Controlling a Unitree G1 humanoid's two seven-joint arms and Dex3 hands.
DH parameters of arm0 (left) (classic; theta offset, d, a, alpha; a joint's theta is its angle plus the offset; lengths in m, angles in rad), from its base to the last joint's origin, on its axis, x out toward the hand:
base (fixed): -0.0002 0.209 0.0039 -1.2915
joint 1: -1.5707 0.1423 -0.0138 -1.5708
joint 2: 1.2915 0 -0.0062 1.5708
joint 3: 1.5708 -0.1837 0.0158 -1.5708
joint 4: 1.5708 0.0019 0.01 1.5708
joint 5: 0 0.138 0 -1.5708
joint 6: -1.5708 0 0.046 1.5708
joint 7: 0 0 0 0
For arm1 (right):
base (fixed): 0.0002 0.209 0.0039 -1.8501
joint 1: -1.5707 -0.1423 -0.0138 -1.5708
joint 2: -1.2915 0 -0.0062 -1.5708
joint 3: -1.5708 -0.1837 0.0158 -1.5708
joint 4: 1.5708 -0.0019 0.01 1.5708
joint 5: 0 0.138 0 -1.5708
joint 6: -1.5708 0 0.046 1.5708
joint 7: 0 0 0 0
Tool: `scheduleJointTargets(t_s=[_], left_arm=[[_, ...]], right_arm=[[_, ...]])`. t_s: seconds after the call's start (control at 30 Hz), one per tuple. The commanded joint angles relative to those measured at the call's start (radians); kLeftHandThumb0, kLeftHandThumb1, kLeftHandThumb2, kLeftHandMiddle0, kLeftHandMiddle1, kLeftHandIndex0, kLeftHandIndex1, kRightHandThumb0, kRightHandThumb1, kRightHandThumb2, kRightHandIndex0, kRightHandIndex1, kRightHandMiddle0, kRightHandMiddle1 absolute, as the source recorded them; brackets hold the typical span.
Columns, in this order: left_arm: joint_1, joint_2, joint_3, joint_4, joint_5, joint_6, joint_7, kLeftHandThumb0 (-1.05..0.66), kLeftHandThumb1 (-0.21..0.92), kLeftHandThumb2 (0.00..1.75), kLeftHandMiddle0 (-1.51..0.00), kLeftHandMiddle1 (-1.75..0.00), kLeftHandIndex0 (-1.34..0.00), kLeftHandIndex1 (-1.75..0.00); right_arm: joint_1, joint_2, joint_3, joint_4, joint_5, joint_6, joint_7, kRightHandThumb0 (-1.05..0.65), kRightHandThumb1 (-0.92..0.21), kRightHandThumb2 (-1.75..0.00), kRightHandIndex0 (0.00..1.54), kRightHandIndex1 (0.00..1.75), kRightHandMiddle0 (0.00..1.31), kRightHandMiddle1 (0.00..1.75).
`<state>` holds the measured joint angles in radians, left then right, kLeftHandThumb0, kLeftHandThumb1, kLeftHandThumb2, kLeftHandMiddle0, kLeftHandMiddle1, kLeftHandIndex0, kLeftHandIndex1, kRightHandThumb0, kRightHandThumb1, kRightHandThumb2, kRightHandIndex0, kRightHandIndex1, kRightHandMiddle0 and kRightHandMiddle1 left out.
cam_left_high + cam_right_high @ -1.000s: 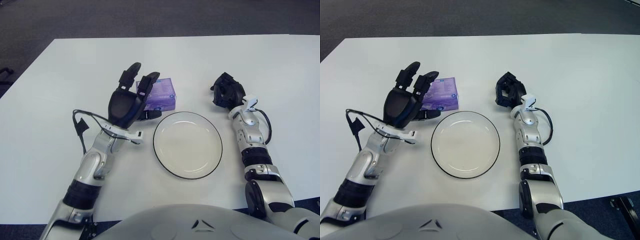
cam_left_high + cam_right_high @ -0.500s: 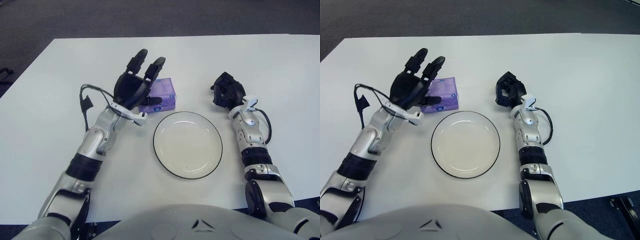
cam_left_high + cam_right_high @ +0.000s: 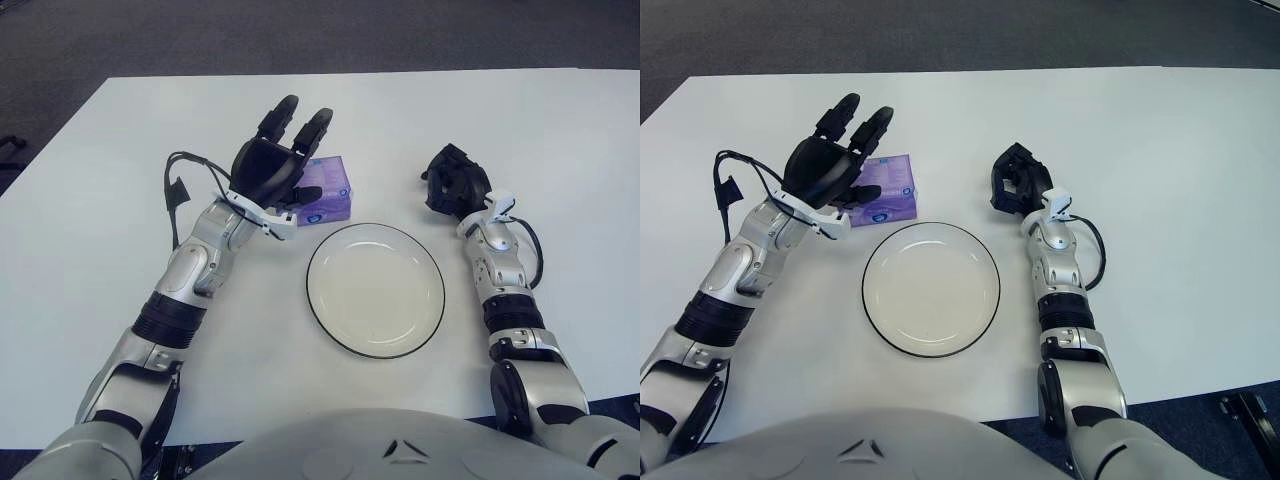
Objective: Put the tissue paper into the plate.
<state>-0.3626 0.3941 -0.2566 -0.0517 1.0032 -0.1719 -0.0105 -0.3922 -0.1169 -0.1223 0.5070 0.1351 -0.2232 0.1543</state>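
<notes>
Tissue paper [image 3: 322, 190], one purple pack, lies flat on the white desk [image 3: 120, 150] just beyond the left rim of the single plate [image 3: 376, 290], partly hidden behind the left hand [image 3: 272, 170], which hovers at its left side with fingers spread and holding nothing. The pack's long axis looks to run roughly left to right, and the plate sits empty to its right and nearer the robot. The left hand is much the closer to the pack, while the right hand [image 3: 455, 182], fingers curled on nothing, shows just beyond the plate's right rim.
</notes>
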Motion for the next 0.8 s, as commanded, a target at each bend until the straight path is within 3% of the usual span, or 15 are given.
scheduleJointTargets(t_s=[0.0, 0.17, 0.4, 0.77], left_arm=[[-0.051, 0.02, -0.012, 0.042, -0.056, -0.028, -0.029, -1.05, 0.92, 1.15, 0.0, 0.0, 0.0, 0.0], [-0.087, 0.035, -0.013, 0.101, -0.203, -0.11, -0.115, -1.05, 0.92, 1.11, -0.01, 0.0, 0.0, 0.0], [-0.119, 0.053, -0.022, 0.153, -0.316, -0.165, -0.21, -1.05, 0.92, 1.08, -0.04, -0.02, 0.0, 0.0], [-0.131, 0.083, -0.037, 0.129, -0.388, -0.135, -0.381, -1.05, 0.92, 1.04, -0.04, -0.02, 0.0, 0.0]], right_arm=[[0.173, 0.089, 0.017, 0.084, 0.005, -0.007, -0.01, -0.44, -0.45, -1.15, 0.99, 1.75, 0.51, 1.75], [0.175, 0.089, 0.019, 0.082, 0.005, -0.008, -0.008, -0.44, -0.45, -1.15, 0.99, 1.75, 0.51, 1.75], [0.174, 0.09, 0.018, 0.085, 0.004, -0.012, -0.011, -0.44, -0.45, -1.15, 0.99, 1.75, 0.51, 1.75], [0.175, 0.09, 0.018, 0.084, 0.004, -0.009, -0.013, -0.44, -0.45, -1.15, 1.0, 1.75, 0.51, 1.75]])
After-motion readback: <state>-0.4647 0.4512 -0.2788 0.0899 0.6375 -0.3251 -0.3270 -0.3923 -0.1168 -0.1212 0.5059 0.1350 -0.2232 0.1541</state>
